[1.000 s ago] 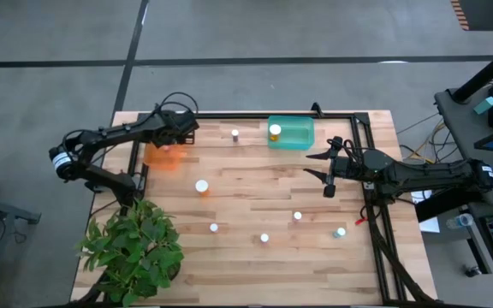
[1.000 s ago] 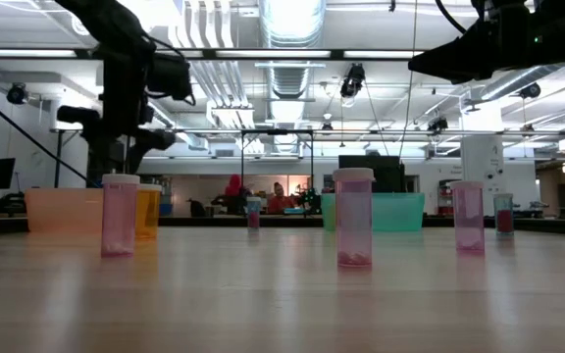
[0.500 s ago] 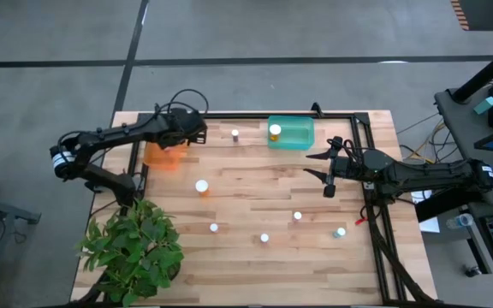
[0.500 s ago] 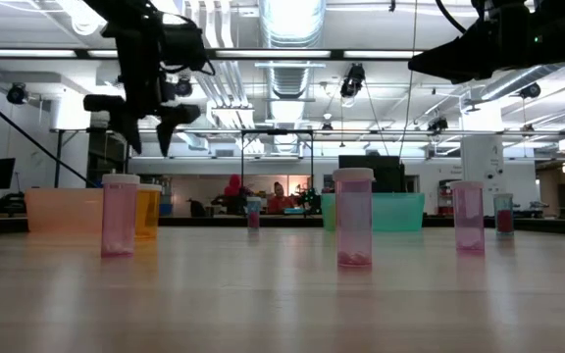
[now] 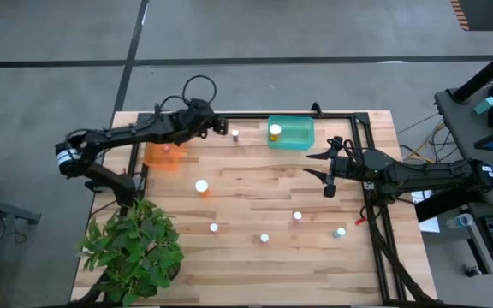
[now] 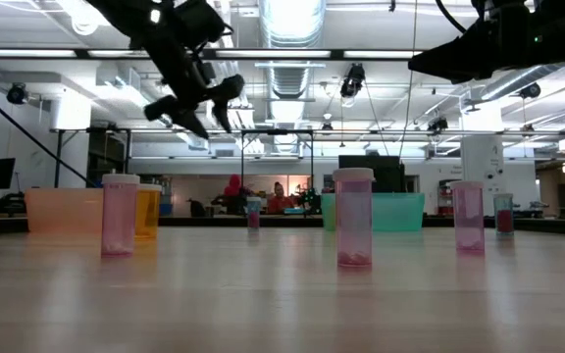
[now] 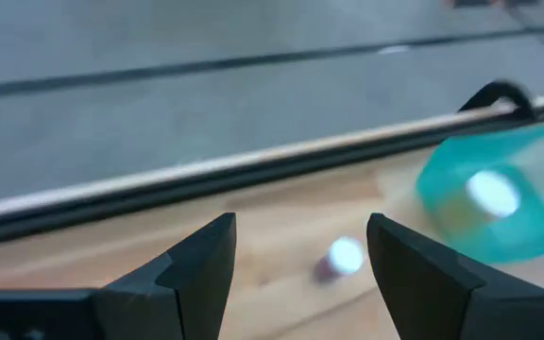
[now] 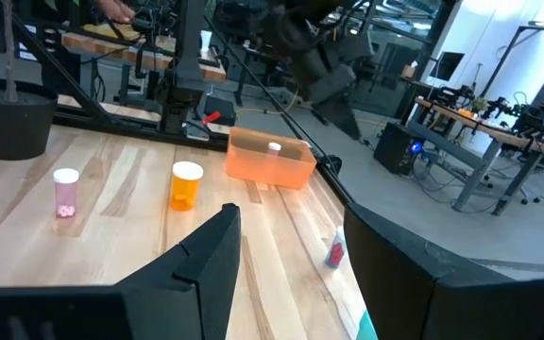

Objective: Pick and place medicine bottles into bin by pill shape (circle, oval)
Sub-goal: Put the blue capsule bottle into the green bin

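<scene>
Two bins at the table's (image 5: 255,184) top edge, one bin (image 5: 163,156) upper left, other bin (image 5: 291,133) top centre holding a bottle (image 5: 275,131), small bottle (image 5: 234,134) between them, plant (image 5: 133,246) lower left, four bottles (image 5: 264,238) scattered lower centre.

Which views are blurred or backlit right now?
Left wrist view: smeared, the small bottle and teal bin are soft blobs, though the left gripper fingers stay sharp. Low view: ceiling lights blow out at the top, leaving both arms as dark silhouettes; the near bottles are crisp. High view: even light, no glare. Right wrist view: sharp on the orange bin.
</scene>
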Robot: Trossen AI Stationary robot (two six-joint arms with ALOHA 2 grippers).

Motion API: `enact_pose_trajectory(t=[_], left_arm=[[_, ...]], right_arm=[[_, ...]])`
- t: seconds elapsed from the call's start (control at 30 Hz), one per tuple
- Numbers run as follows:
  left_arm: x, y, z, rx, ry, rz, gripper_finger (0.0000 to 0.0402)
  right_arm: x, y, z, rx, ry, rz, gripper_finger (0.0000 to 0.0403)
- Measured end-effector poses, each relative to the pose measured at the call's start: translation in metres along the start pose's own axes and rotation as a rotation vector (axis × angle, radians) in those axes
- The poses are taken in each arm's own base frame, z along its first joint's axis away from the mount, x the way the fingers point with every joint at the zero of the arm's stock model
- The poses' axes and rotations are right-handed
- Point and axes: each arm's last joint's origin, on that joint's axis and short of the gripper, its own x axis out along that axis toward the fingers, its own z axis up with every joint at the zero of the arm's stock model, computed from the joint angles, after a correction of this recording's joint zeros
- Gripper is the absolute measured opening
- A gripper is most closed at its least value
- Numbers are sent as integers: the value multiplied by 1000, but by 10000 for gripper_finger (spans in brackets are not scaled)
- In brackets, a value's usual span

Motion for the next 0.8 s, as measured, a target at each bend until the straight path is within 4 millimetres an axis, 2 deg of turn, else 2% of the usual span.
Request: enact_pose_trajectory(t=[0.13,0.4,0.53,0.8], left_arm=[[18,-12,-2,30,-35,-60,219],[61,-26,-21,63,-20,-83,219],[69,-27,-27,111,-9,-74,219],[70,-26,-30,187,-1,-76,219]], right_arm=[[0,0,0,-6,0,0,178],[0,0,0,-7,2,0,178],[0,0,-1,-3,6,1,178],[0,0,-1,16,7,-1,178]])
